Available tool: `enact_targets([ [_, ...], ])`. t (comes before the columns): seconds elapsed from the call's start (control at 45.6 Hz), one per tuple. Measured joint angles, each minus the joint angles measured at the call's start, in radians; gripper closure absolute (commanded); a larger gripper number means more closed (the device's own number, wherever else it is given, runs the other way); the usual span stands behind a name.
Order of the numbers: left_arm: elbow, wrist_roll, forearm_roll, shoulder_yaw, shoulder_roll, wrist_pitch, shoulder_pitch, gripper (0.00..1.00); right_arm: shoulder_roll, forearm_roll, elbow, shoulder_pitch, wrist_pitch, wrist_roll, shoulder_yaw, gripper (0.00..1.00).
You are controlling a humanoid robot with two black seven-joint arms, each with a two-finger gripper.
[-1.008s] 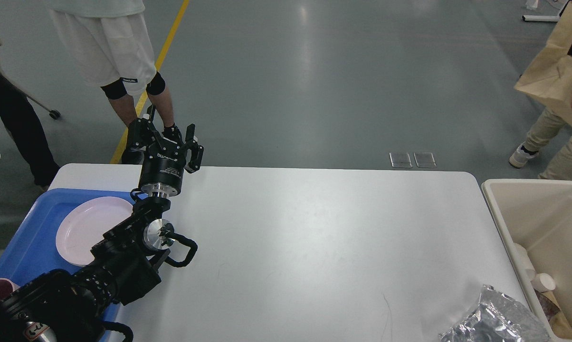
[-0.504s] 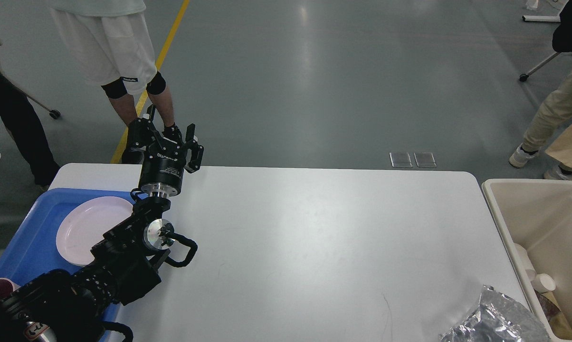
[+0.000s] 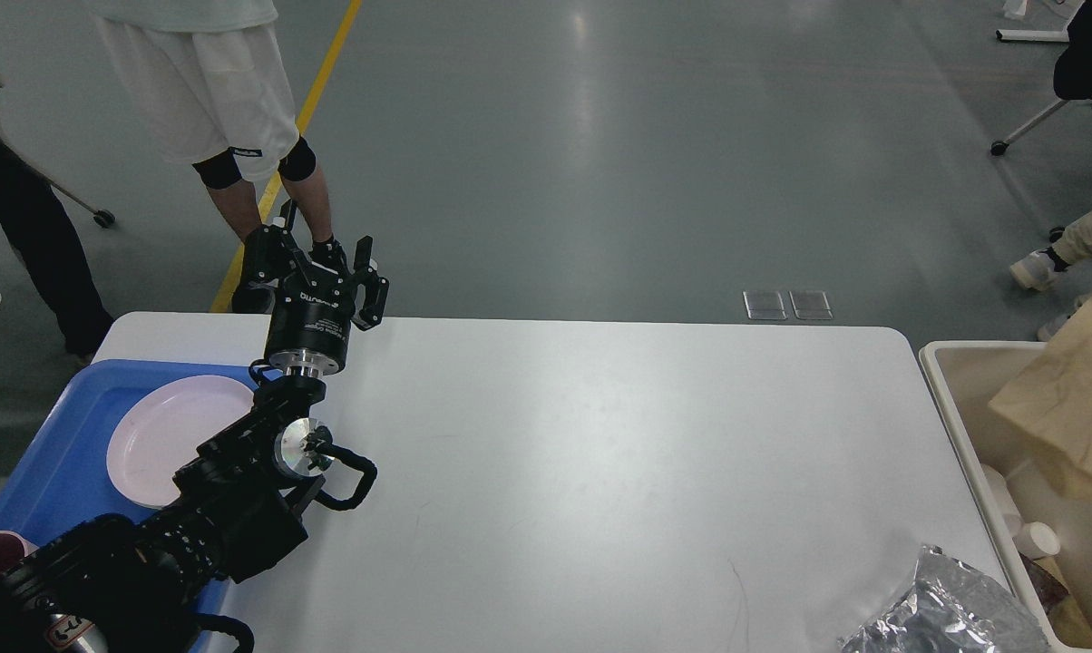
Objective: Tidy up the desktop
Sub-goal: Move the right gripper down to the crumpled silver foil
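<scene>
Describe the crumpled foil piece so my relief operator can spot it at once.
Start at the white desktop and go to its near right corner, beside the beige bin. The foil lies there, partly cut off by the picture's lower edge. It is the only shiny, wrinkled silver thing; everything else nearby is smooth and matte.

Left arm enters from lower left, forearm angled up and right, wrist bent so the left gripper (image 3: pixel 315 258) points away from the camera — fingers spread, apparently empty. Right arm not in view.
</scene>
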Motion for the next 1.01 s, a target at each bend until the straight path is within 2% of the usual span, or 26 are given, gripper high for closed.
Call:
enact_targets([
  [0.307,0.0,0.0,0.0,0.0,0.0,0.0,0.0,0.03,0.032,-0.002,0.061,0.017,0.006,0.0,-0.01,0.0],
  [0.438,0.0,0.0,0.0,0.0,0.0,0.0,0.0,0.03,0.036,-0.003,0.085,0.064,0.043,0.0,-0.015,0.0],
  [0.57,0.0,0.0,0.0,0.0,0.0,0.0,0.0,0.03,0.034,-0.004,0.119,0.17,0.128,0.0,-0.059,0.0],
  [0.789,0.0,0.0,0.0,0.0,0.0,0.0,0.0,0.03,0.042,-0.011,0.153,0.4,0.373,-0.003,-0.176,0.0],
  [1.008,0.0,0.0,0.0,0.0,0.0,0.0,0.0,0.03,0.125,-0.019,0.157,0.599,0.584,-0.009,-0.317,0.0],
])
